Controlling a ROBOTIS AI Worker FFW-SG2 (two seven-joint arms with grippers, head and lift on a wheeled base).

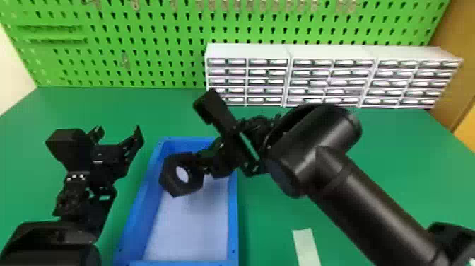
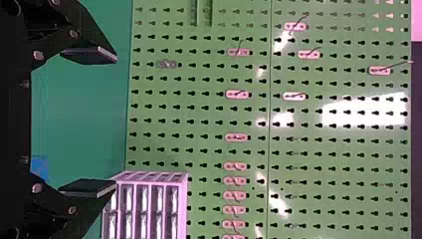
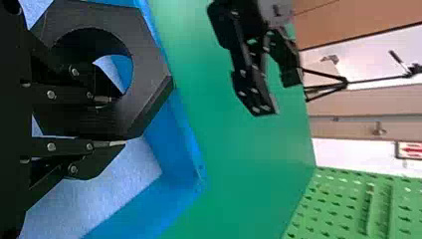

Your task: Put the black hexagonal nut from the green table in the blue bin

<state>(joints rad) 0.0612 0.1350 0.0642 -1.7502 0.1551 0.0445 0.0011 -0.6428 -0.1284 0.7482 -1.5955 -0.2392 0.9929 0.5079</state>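
Over the far half of the blue bin (image 1: pixel 233 219), my right gripper (image 1: pixel 202 162) is shut on the black hexagonal nut (image 1: pixel 169 177). In the right wrist view, the right gripper (image 3: pixel 110 123) has one finger through the hole of the nut (image 3: pixel 149 64) and the other against its outer side, with the blue bin (image 3: pixel 174 149) behind. Left of the bin, my left gripper (image 1: pixel 118 136) stands open over the table; its fingers are wide apart in the left wrist view, the gripper (image 2: pixel 89 122) holding nothing.
White drawer cabinets (image 1: pixel 289 53) stand at the back of the green table (image 1: pixel 388 159), before a green pegboard (image 1: pixel 141 42). A pale strip (image 1: pixel 306 247) lies right of the bin, near the front.
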